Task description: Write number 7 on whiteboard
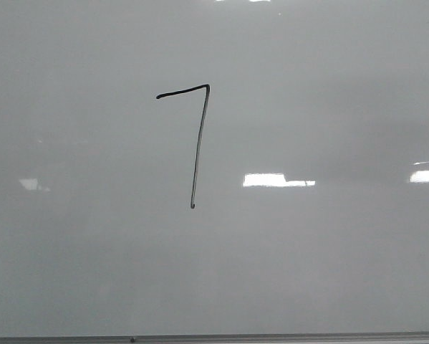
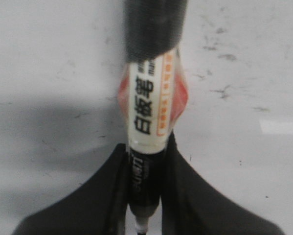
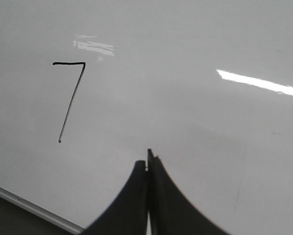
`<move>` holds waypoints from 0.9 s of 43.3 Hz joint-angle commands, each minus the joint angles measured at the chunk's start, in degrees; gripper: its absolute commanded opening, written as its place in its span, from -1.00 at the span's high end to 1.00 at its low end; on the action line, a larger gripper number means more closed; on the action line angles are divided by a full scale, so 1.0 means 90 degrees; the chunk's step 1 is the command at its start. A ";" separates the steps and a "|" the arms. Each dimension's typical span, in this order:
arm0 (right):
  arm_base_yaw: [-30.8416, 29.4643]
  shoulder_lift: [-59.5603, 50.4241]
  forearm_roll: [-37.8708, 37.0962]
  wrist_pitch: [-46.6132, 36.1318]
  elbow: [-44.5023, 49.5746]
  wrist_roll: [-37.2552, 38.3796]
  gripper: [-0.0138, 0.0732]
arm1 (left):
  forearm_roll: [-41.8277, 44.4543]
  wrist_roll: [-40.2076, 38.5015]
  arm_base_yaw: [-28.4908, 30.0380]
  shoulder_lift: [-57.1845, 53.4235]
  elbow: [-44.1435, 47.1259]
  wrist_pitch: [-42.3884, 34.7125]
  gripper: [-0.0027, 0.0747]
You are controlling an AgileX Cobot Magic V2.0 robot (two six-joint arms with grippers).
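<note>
- Front view: the whiteboard [image 1: 329, 272] fills almost the whole picture, glossy and pale grey, with its thin grey frame edge running along the 6 o'clock side.
- The number 7 [image 1: 198, 143] is drawn on it in a thin black line, a little toward 11 o'clock from the middle of the picture.
- Its short top bar rises slightly toward 3 o'clock, then turns at a sharp corner into a long, nearly upright stem that ends toward 6 o'clock.
- Bright light reflections lie on the board at about 3 o'clock from the figure's foot, well apart from the line; a fainter one lies at 9 o'clock.
- Neither arm shows in the front view.
- Left wrist view: the left tool [image 2: 145, 196] is closed around a marker [image 2: 148, 107], its two dark fingers pressed against the barrel on either side.
- The marker has a white label with black characters and orange patches, and a black cap at the far end.
- Under it is a pale, scuffed bench [image 2: 244, 73].
- Right wrist view: the right tool [image 3: 148, 196] has its fingers pressed together with nothing between them.
- From there the number 7 [image 3: 70, 100] lies on the whiteboard [image 3: 195, 127], well apart from the fingers, with the frame edge nearby.
</note>
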 commanded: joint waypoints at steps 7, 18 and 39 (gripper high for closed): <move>-0.0049 0.0033 0.0160 -0.0387 -0.0172 0.0007 0.84 | -0.0063 -0.0062 -0.0045 -0.0111 -0.0222 -0.0573 0.32; -0.0049 0.0033 0.0160 -0.0387 -0.0172 0.0007 0.84 | -0.0063 -0.0062 -0.0045 -0.0111 -0.0222 -0.0573 -0.09; -0.0049 0.0034 0.0160 -0.0406 -0.0172 0.0007 0.84 | -0.0079 -0.0062 -0.0045 -0.1873 -0.0211 0.0640 -0.33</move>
